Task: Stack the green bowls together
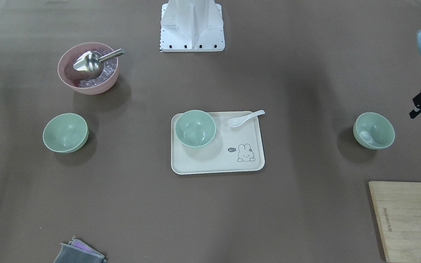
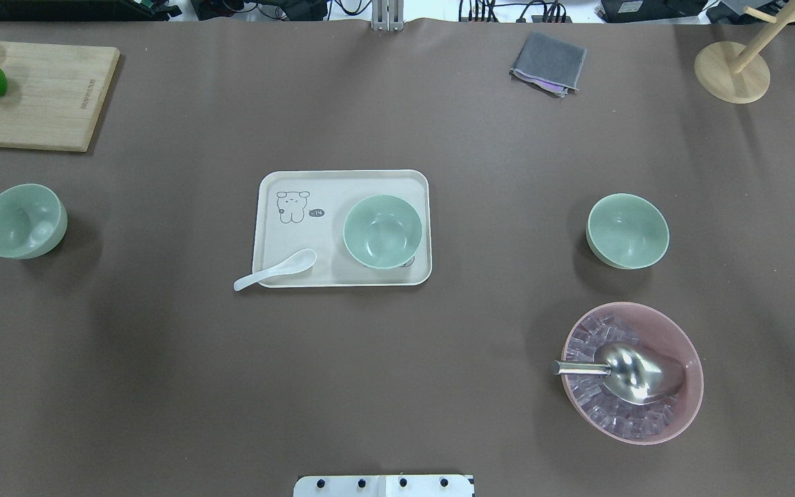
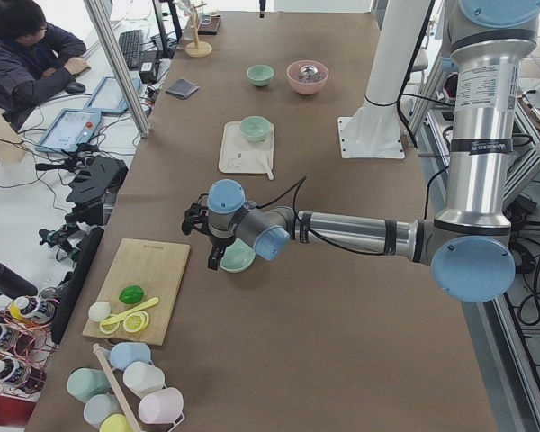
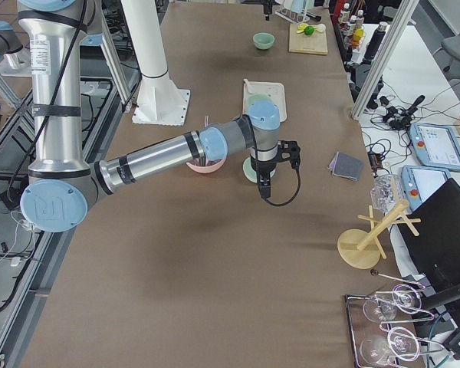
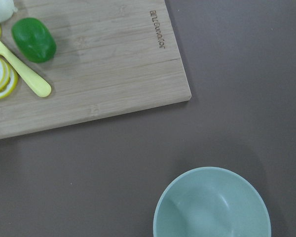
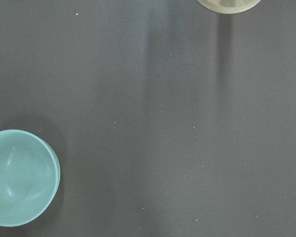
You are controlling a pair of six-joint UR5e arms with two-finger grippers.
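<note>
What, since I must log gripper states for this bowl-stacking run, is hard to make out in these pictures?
Left gripper: open; the front-facing view's right edge cuts it off, and the left side view shows it small.
Right gripper: likewise open; only the right side view shows it, small and side-on.
Green bowl by the left arm: partly hidden behind that arm in the left side view; the left wrist view's bottom edge cuts it.

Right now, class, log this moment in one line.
stacked: none; round pale green plastic bowls: one on cream tray, two on table; left hand: by left bowl, grip open; right hand: by right bowl, grip open
</note>
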